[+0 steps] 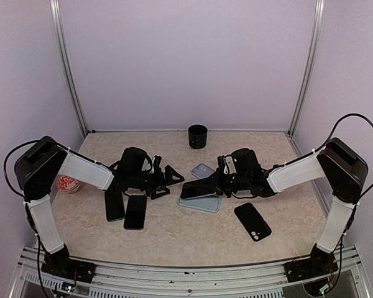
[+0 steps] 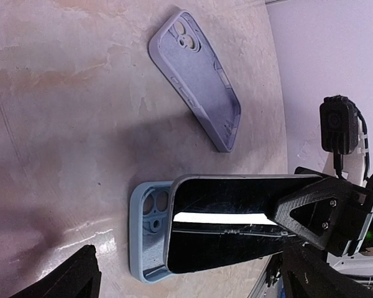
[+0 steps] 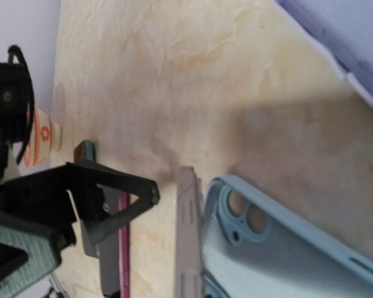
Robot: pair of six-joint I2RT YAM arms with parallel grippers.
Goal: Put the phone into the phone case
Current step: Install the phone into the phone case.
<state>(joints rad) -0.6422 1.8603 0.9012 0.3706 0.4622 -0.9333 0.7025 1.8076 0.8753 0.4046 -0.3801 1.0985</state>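
No legible txt or nos. anywhere (red print on cup (image 1: pixel 68 184) too small to read).

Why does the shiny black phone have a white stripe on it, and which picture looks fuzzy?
Left wrist view: the stripe is glare, light bouncing off the glass of the shiny black phone, and a dark shadow lies on the beige marbled tabletop nearby. Right wrist view: soft all over, with the pale blue phone case blurred. Top external view: sharp and evenly lit.
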